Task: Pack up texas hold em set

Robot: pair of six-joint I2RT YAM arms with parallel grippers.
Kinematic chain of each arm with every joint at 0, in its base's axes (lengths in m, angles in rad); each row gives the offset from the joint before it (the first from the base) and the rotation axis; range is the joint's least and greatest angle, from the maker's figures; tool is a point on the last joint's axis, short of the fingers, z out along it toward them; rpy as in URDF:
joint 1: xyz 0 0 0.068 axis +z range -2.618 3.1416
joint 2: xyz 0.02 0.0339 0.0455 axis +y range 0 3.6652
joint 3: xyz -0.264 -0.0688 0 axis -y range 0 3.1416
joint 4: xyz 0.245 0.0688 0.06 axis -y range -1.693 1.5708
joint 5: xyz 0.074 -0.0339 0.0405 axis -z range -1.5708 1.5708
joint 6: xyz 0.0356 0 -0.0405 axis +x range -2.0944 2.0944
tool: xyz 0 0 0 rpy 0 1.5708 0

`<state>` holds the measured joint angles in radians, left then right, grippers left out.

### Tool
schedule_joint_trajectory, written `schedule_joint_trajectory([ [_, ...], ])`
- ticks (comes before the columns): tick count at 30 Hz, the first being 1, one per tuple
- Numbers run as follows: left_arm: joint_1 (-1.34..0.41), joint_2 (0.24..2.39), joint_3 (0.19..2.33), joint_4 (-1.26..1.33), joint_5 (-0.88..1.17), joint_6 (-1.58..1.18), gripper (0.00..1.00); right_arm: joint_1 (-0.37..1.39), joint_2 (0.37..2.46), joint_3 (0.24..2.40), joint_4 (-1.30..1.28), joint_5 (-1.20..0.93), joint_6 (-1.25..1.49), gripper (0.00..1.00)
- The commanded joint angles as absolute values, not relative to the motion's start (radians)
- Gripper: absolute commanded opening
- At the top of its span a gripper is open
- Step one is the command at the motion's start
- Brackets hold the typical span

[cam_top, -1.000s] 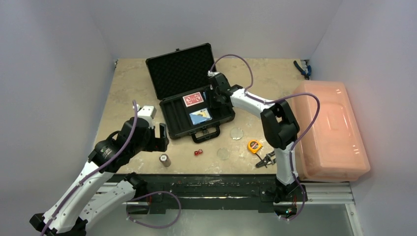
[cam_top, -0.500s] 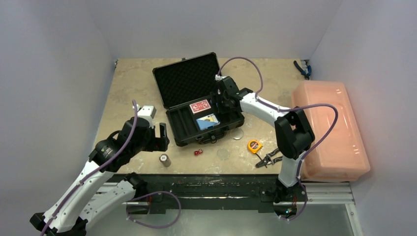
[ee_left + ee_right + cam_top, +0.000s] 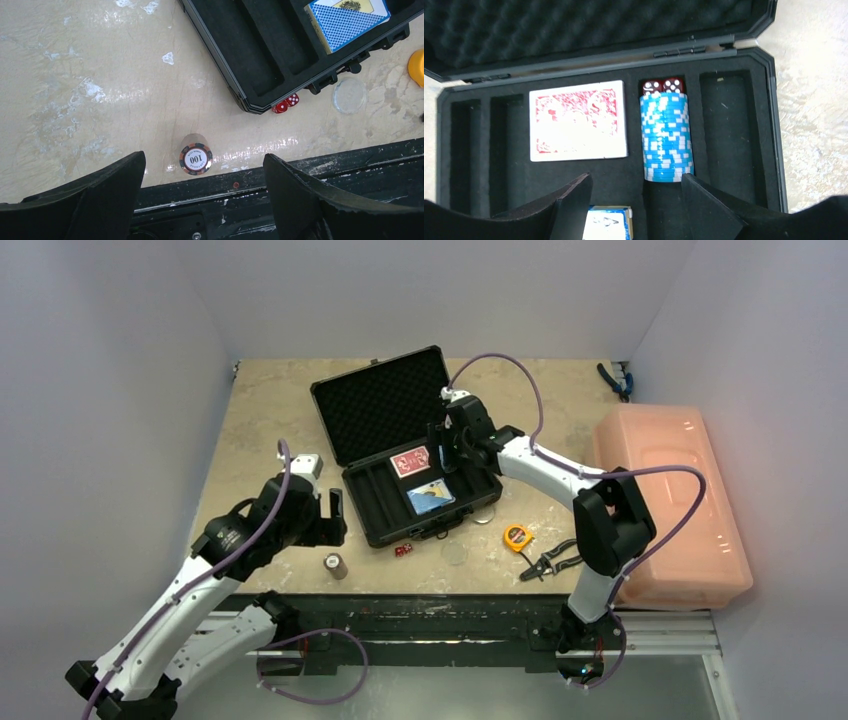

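Your left gripper [image 3: 204, 160] gaped empty, small upright chip stack [image 3: 195, 159] sat centred between its jaws, right gripper [image 3: 635, 179] gaped empty too, light-blue chip row [image 3: 666, 137] in black foam-lined briefcase [image 3: 775, 125] ended between its jaws

table top [image 3: 75, 90]: pale stone look, glossy, mottled sheen
briefcase lid [image 3: 574, 25]: black egg-crate foam, matt
briefcase tray [image 3: 729, 130]: black foam, matt, smooth-cut
dice [image 3: 286, 103]: red, translucent, glossy
disc [image 3: 349, 95]: clear plastic, smooth
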<state>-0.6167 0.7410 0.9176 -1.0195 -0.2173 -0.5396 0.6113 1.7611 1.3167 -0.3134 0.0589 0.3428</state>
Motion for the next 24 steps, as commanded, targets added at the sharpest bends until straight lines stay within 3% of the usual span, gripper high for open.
schedule_joint_trajectory([
  [1, -0.619, 0.753, 0.913, -1.009, -0.233, -0.554, 0.88, 0.609, 1.755, 1.292, -0.268, 0.047, 0.342, 0.71],
  [7, -0.619, 0.841, 0.915, -0.968, -0.235, -0.585, 0.86, 0.605, 1.693, 1.255, -0.286, 0.139, 0.352, 0.71],
  [13, -0.613, 1.014, 0.954, -0.913, -0.245, -0.612, 0.78, 0.573, 1.627, 1.179, -0.294, 0.181, 0.353, 0.69],
  [24, -0.521, 1.22, 0.964, -0.737, -0.115, -0.604, 0.71, 0.568, 1.654, 1.095, -0.252, 0.108, 0.339, 0.53],
])
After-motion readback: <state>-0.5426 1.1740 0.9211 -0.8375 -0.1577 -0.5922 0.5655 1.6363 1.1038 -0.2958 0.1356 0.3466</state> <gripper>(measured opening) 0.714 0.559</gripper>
